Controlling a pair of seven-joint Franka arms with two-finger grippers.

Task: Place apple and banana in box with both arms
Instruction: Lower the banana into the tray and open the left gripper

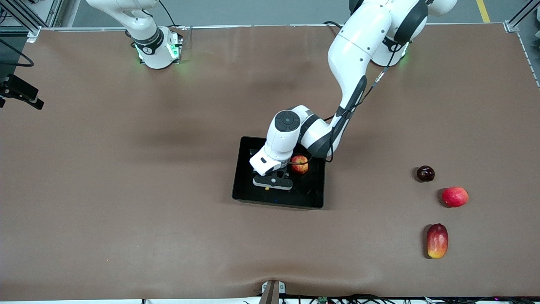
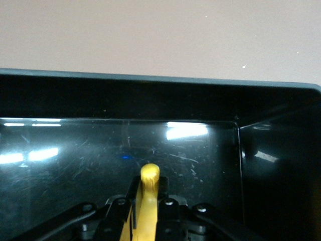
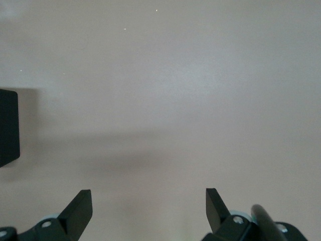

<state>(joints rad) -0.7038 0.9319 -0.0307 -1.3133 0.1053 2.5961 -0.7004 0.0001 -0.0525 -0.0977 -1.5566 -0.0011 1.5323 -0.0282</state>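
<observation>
Both grippers: left gripper (image 2: 144, 211) clamped on banana (image 2: 147, 201); right gripper (image 3: 149, 211) spread wide, idle

Banana (image 2: 147, 201) mostly hidden by left gripper (image 2: 145, 221); box (image 2: 150, 80) cropped.

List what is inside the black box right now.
Inside the box: the apple on its floor, and the left hand shut on the banana. The hand hides most of the banana.
</observation>
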